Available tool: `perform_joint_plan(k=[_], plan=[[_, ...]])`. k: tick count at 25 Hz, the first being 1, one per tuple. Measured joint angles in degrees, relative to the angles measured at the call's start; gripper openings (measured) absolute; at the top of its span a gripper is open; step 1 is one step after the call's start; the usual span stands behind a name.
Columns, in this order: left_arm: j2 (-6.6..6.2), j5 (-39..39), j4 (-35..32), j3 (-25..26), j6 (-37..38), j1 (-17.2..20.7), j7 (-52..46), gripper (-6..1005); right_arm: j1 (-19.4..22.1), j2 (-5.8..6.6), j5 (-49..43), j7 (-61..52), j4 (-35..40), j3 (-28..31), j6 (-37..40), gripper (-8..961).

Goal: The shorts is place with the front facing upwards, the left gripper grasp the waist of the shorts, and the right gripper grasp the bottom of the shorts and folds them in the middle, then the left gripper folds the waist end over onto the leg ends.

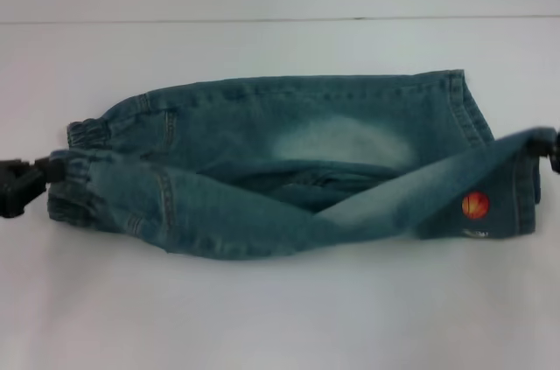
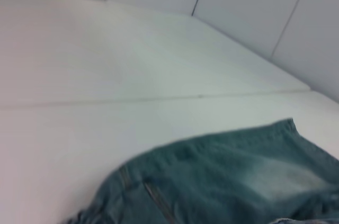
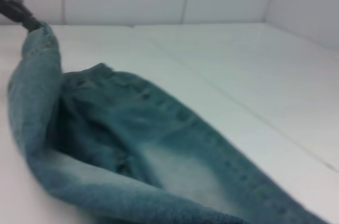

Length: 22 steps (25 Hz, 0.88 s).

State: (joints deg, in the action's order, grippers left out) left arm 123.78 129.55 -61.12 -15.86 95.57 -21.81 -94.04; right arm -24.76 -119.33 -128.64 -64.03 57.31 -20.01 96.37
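Faded denim shorts (image 1: 289, 160), elastic waist pinched by left gripper (image 1: 35, 176); right gripper (image 1: 549, 150) clamps lifted hem; white table (image 1: 262, 317).

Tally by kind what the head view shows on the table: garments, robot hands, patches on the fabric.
Denim shorts: 1
Robot hands: 2, the left hand at the waist, the right hand at the leg end
Orange patch: 1
Total: 4

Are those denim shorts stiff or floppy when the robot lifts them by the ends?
Probably floppy: the shorts, held by the left gripper at the waist and the right gripper at the leg hem, sag between the two. Likely fairly heavy cloth, since the lifted edge droops in a thick fold. They seem unlikely to slip, as denim looks rough.
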Motion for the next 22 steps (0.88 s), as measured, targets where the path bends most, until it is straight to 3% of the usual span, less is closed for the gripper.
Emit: perform_joint_plan(k=[11, 22], plan=[[0.15, -4.6, 3.9, -3.1, -10.3, -2.4, 0.4, 64, -5.8, -0.03, 4.6, 2.0, -9.0, -1.0, -15.6, 41], [0.14, -7.7, 7.5, -10.6, -25.0, -5.3, 0.5, 65, -11.7, -0.15, 7.9, 3.3, -17.1, -7.6, -33.4, 41]])
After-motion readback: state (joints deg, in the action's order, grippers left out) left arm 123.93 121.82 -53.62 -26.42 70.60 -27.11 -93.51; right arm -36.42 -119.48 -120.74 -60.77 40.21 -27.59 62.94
